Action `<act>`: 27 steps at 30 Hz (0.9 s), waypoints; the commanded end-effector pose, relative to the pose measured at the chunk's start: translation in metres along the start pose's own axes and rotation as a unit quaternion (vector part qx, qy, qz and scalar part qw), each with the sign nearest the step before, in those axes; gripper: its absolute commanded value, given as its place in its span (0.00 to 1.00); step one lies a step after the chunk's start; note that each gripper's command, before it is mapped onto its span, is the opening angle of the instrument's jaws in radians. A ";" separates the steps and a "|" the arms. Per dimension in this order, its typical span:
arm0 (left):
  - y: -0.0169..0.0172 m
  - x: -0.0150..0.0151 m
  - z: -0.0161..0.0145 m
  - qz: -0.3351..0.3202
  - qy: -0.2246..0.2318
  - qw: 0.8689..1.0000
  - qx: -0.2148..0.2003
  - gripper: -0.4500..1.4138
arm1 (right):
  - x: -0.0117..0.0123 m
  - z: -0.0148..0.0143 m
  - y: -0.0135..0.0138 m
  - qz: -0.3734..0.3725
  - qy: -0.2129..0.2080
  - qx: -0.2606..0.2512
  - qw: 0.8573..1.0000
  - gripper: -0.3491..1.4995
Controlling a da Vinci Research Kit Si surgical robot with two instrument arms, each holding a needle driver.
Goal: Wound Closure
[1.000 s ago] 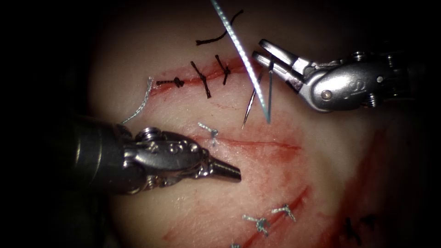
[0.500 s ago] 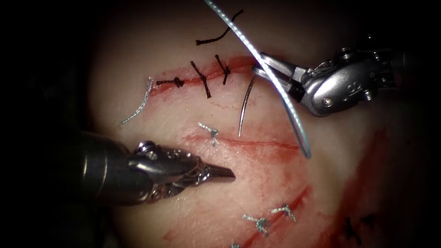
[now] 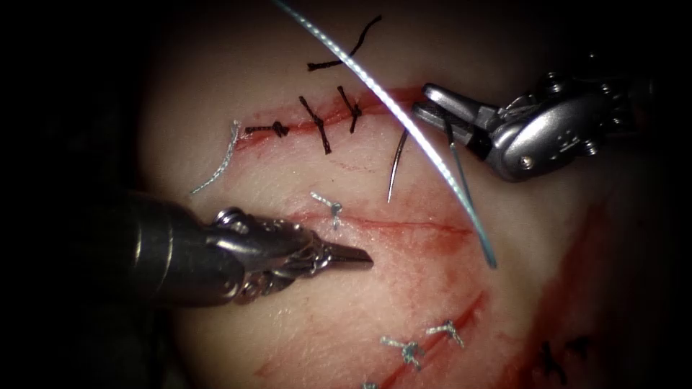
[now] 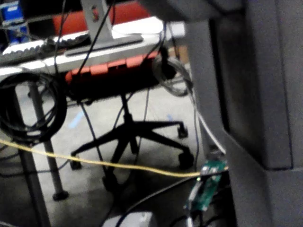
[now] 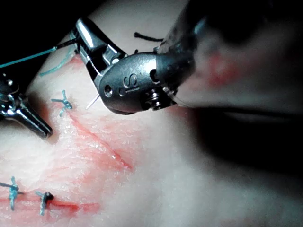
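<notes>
In the endoscope view my right end effector (image 3: 432,108) gripped the needle (image 3: 398,164) at its tail, tip free above the cut (image 3: 404,225); the left end effector (image 3: 353,257) was clenched, empty. Right wrist view: thread (image 5: 28,58) draped nearby, so I judged it might snag.

The embossed letters "IS" stand on the metal body of the right tool (image 5: 90,45); nothing else is legible.

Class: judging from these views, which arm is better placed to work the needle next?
Probably right: the right tool already holds the needle near its tail, above the cut. The left tool holds nothing.
</notes>
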 end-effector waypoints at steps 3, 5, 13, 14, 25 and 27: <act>-0.0001 -0.0001 0.0005 -0.001 -0.001 1.000 -0.001 0.00 | -0.0005 0.0009 -0.0006 -0.008 0.002 0.002 1.000 0.00; 0.0000 0.0001 0.0004 -0.002 -0.001 1.000 -0.001 0.00 | -0.0006 0.0008 -0.0008 -0.015 0.002 0.004 1.000 0.00; 0.0002 0.0000 0.0003 -0.002 -0.001 1.000 -0.001 0.00 | -0.0014 0.0007 -0.0013 -0.030 -0.003 0.012 0.999 0.00; 0.0002 0.0000 0.0003 -0.002 -0.001 1.000 -0.002 0.00 | -0.0015 0.0007 -0.0014 -0.030 -0.003 0.012 0.999 0.00; 0.0002 0.0001 0.0001 -0.003 -0.002 1.000 -0.002 0.00 | -0.0018 0.0000 -0.0025 -0.033 -0.010 0.033 0.999 0.00; 0.0002 0.0001 0.0001 -0.002 -0.002 1.000 -0.002 0.00 | -0.0019 -0.0001 -0.0026 -0.033 -0.011 0.035 0.999 0.00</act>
